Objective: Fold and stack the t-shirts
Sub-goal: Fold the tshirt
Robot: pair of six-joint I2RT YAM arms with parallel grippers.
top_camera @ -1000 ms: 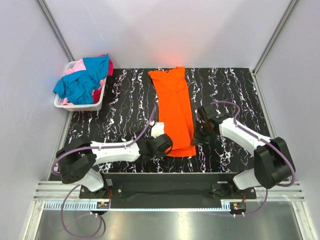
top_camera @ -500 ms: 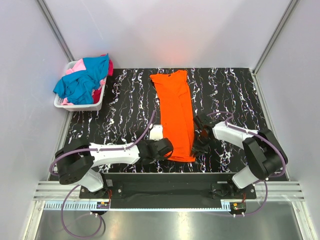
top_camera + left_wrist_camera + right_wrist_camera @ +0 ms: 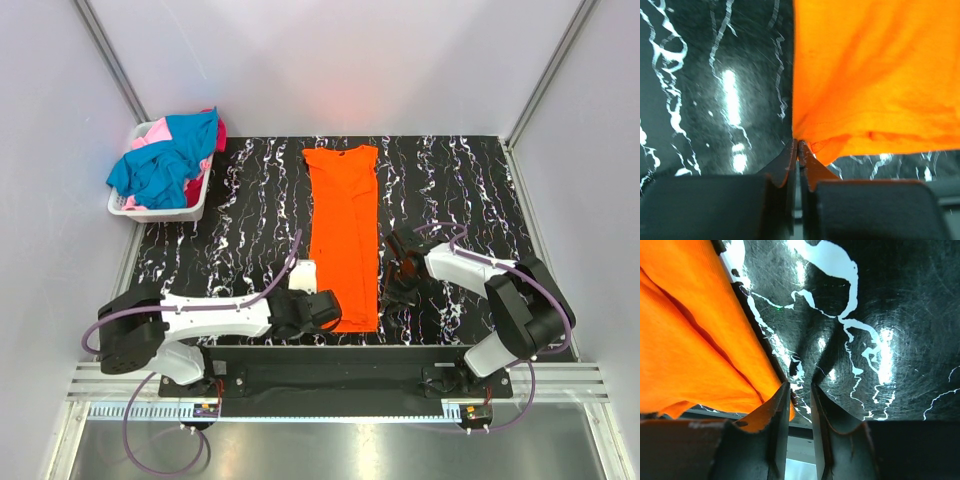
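Note:
The orange t-shirt (image 3: 343, 230) lies folded into a long narrow strip down the middle of the black marbled table (image 3: 230, 230). My left gripper (image 3: 325, 312) is shut on its near left hem corner; in the left wrist view the jaws (image 3: 798, 144) pinch the orange cloth (image 3: 875, 75). My right gripper (image 3: 393, 290) is beside the shirt's near right edge. In the right wrist view it (image 3: 800, 390) stands slightly open and empty, with the cloth (image 3: 685, 340) just left of its left finger. Teal (image 3: 165, 160), pink (image 3: 150, 130) and red (image 3: 218, 135) shirts lie heaped in the basket.
The white slatted basket (image 3: 160, 213) stands at the far left corner of the table. White walls close in on the left, back and right. The table's near edge and a metal rail run just on the near side of both grippers.
The orange shirt has been pulled straighter and toward the near edge. My left gripper moved nearer with the hem corner. My right gripper moved in beside the right edge and stands open.

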